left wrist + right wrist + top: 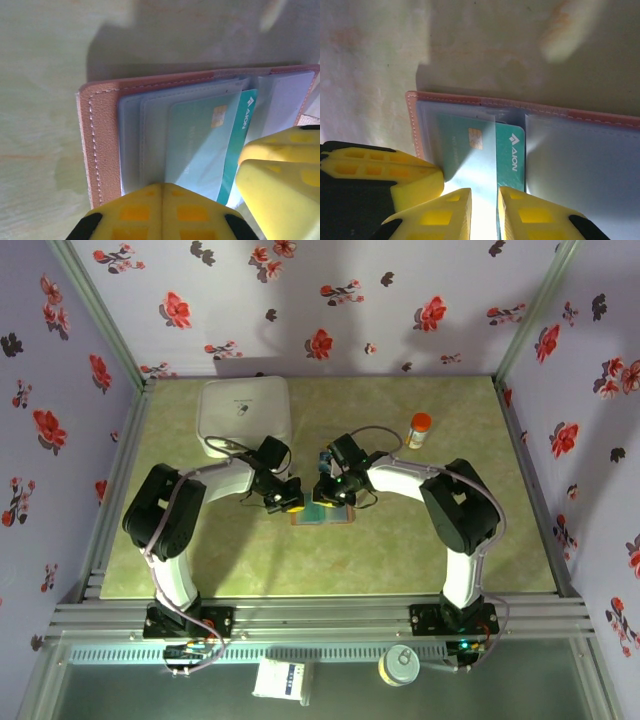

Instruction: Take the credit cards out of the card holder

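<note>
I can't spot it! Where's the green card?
In the wrist views the teal card is tucked in the card holder by its fold; from above, that lies centrally, right of the white box.

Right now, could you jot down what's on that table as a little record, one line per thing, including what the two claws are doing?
table: green top, flowered walls around it
wallet: lying open mid-table, tan outside, grey-blue pockets
card: teal, in a pocket, logo end sticking out
left gripper: shut, tips over the wallet's left half
right gripper: narrow gap between fingers, tips at the card's edge
white box: far left
bottle: orange cap, upright, far right
</note>
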